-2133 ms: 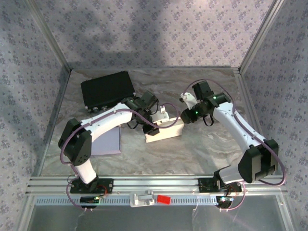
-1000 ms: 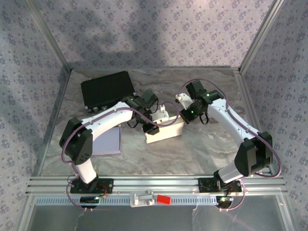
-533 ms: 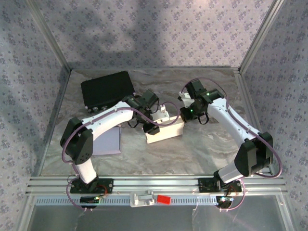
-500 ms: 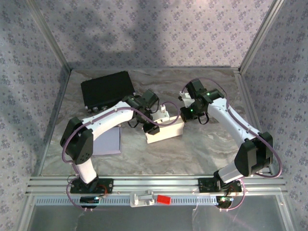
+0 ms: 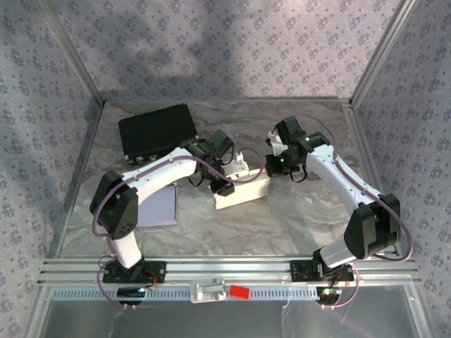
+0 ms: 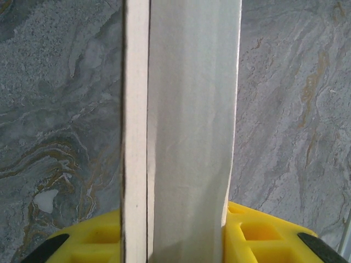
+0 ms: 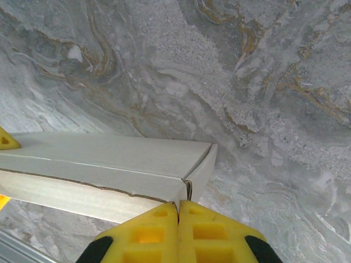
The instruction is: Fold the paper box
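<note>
The white paper box (image 5: pixel 243 191) lies in the middle of the marble table. My left gripper (image 5: pixel 224 186) is shut on its left end. In the left wrist view a white box panel (image 6: pixel 189 126) runs upright between the yellow fingers (image 6: pixel 258 235), which press on both of its sides; the left gripper (image 6: pixel 175 241) holds it firmly. My right gripper (image 5: pixel 270 167) is at the box's right end. In the right wrist view the right gripper (image 7: pixel 179 216) is shut, fingertips together, touching the near corner of the box (image 7: pixel 109 159) where an end flap (image 7: pixel 204 167) folds down.
A black case (image 5: pixel 156 131) sits at the back left. A lavender sheet (image 5: pixel 156 205) lies flat under the left arm. An aluminium rail with a red piece (image 5: pixel 240 291) runs along the near edge. Patterned walls close in both sides and the back.
The right gripper has turned a little at the box's right end. The left gripper and the box have stayed almost still.
</note>
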